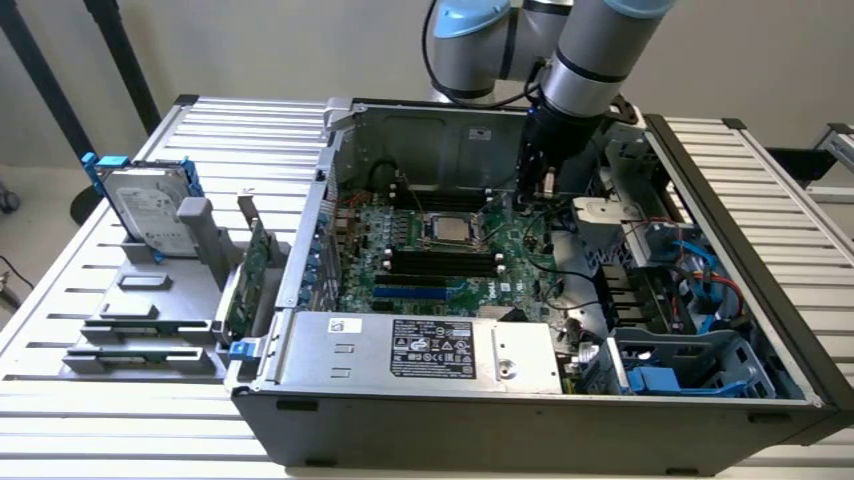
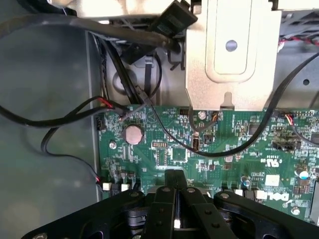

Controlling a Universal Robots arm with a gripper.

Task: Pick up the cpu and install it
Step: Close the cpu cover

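While the black pincer (image 2: 175,178) hangs pressed together over the green board (image 2: 234,149), the square cpu (image 1: 445,228) lies flat.

Slatted metal desk (image 1: 94,400) carrying two items — an open grey computer case (image 1: 534,425) toward the exterior view's right, and just beside it a grey slotted rack (image 1: 147,335) holding an upright hard drive (image 1: 140,210) and a green expansion card (image 1: 251,285).

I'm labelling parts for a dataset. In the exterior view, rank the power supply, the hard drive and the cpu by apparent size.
1. power supply, largest, though its nearness to the camera helps.
2. hard drive.
3. cpu, clearly smallest.
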